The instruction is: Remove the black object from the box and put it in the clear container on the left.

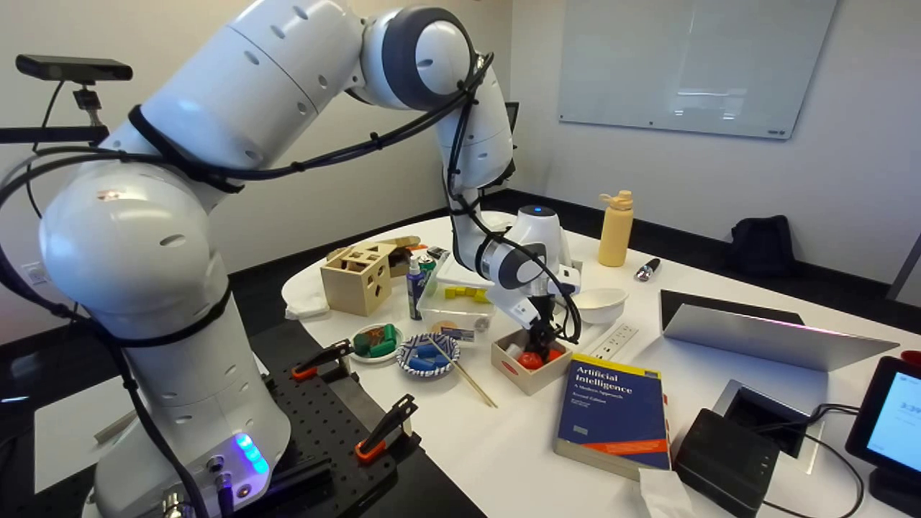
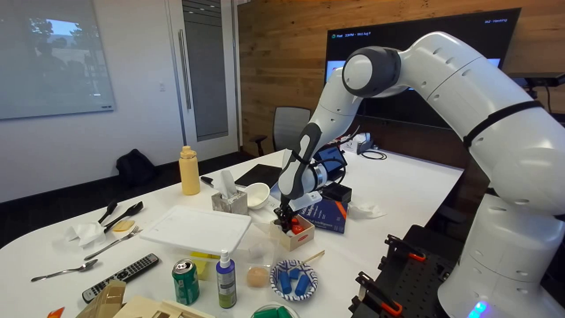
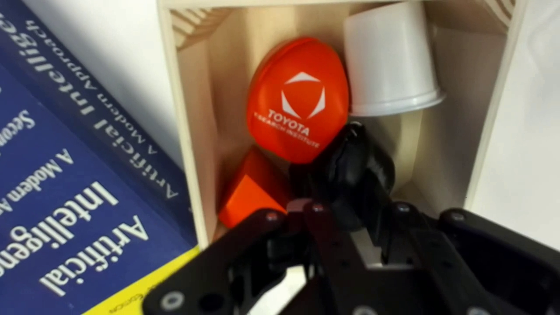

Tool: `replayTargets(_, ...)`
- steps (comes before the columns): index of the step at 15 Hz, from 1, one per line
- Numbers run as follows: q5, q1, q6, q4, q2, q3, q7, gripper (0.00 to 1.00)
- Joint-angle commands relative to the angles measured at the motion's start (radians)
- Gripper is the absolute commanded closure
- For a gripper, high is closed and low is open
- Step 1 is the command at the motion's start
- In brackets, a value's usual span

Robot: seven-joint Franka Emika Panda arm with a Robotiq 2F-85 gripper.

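The hand (image 1: 538, 345) points downward into the pale wooden box (image 1: 512, 370), which stands on the tabletop (image 1: 504, 439) just beside the blue book (image 1: 611, 410). The black object (image 3: 354, 157) is inside this box. In the wrist view it appears next to the red ball (image 3: 299, 100) and near the white cup (image 3: 389, 57); an orange block (image 3: 253, 197) lies toward the book side.

Governing relation: the black object lies directly at the tips of the jaws, slightly ahead of them in the wrist view. Little or no sideways correction should therefore be needed. Its long axis cannot be read, because its outline merges with the dark jaws.

Jaw state: closing, still slightly open. A light gap shows between the jaws farther back, but contact at the tips is hidden.

The step in hand is judged to be the grasp. Once a firm hold is confirmed, the hand should rise straight up until the object clears the box rim, then travel to the clear container (image 1: 440, 311), which stands left of the box in both exterior views. Caution: the ball may be nudged during the lift. In an exterior view a white lid (image 2: 198, 227) covers part of the container; release is best made at the uncovered end near the box.
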Motion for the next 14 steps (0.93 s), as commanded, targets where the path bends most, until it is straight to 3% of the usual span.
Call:
replayTargets(1,0.026,-0.009,0.019,-0.011,-0.006,0.012,-0.023,0.96)
replayTargets(9,0.005,0.034,0.011,-0.132,-0.181,-0.008,-0.024,0.95)
replayTargets(14,-0.004,0.052,0.046,-0.257,-0.335,0.034,-0.070,0.95)
